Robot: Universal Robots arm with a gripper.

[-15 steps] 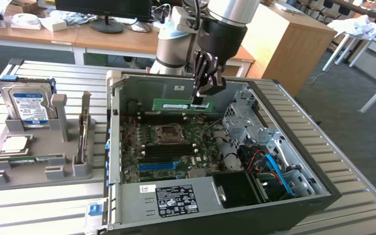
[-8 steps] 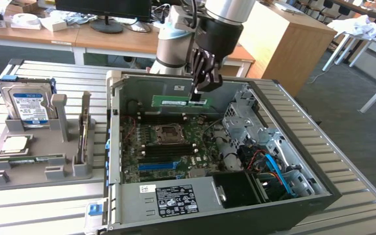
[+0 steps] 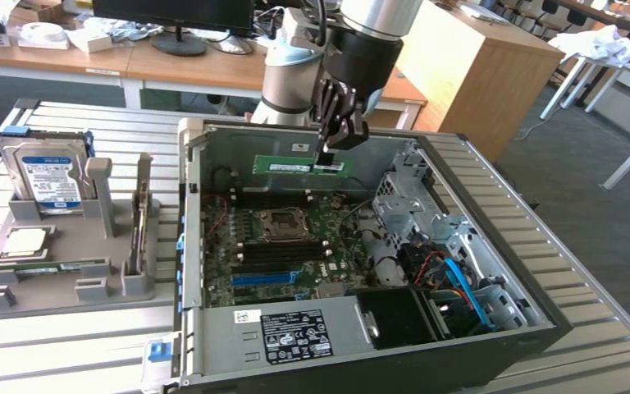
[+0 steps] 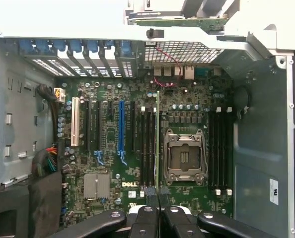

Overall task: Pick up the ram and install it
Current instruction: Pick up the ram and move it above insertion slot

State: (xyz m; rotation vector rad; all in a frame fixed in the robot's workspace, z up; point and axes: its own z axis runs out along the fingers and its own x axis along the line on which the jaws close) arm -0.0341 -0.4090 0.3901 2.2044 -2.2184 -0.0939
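My gripper hangs above the open computer case, shut on the ram. The ram is a long green stick with a pale label, held level above the motherboard, over the case's middle. In the wrist view I see the ram edge-on as a thin line between my black fingertips. It lies over the dark memory slots beside the empty processor socket. A gap remains between the stick and the board in the exterior view.
A grey holder at the exterior view's left carries a blue-labelled hard drive, a square silver processor and another green stick. More memory slots lie on the socket's other side. Drive cages and cables fill the case's right.
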